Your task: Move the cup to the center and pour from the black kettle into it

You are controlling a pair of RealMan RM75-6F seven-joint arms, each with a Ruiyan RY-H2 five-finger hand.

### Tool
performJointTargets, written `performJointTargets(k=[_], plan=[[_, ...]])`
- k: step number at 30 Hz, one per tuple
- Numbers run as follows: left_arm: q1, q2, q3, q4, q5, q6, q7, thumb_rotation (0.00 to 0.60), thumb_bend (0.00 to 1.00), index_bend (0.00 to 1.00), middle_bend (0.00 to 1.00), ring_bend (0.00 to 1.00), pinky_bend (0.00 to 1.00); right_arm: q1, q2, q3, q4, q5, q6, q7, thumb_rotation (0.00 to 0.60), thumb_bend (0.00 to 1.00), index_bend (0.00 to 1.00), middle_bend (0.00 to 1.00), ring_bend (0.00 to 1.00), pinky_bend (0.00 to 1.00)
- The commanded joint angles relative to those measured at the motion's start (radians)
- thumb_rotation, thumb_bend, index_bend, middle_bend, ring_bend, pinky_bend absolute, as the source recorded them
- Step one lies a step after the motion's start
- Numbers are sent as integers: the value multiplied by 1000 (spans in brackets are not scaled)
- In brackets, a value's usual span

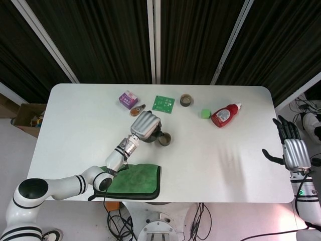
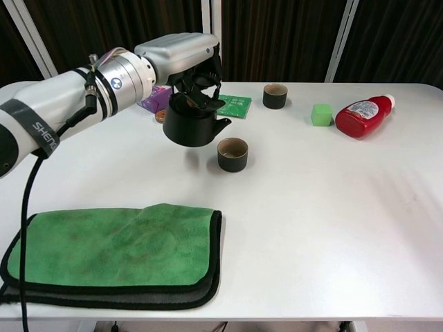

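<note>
My left hand (image 1: 144, 125) (image 2: 181, 57) grips the black kettle (image 2: 189, 125) by its top handle and holds it just above the table. From the head view the hand hides most of the kettle (image 1: 157, 136). The spout points right, towards the dark cup (image 2: 232, 153) (image 1: 164, 139), which stands upright right beside it near the table's middle. I cannot see any liquid in the cup. My right hand (image 1: 294, 151) hangs off the table's right edge, fingers spread, holding nothing.
A second dark cup (image 2: 275, 95) stands at the back, near a green packet and a purple box (image 1: 128, 99). A green cube (image 2: 321, 114) and a red bottle (image 2: 362, 115) lie back right. A green cloth (image 2: 111, 252) covers the front left.
</note>
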Motion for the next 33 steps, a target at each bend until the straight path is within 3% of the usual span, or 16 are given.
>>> performJointTargets(k=[1, 33], plan=[[-9, -8, 1, 10, -2, -3, 13, 600, 465, 1000, 1000, 931, 501, 0, -1, 0, 1, 0, 0, 1, 600, 181, 0, 0, 0, 0], [-39, -46, 7, 45, -18, 33, 123, 600, 465, 1000, 1000, 938, 511, 2, -3, 1, 15, 2, -8, 12, 600, 181, 0, 0, 0, 0]])
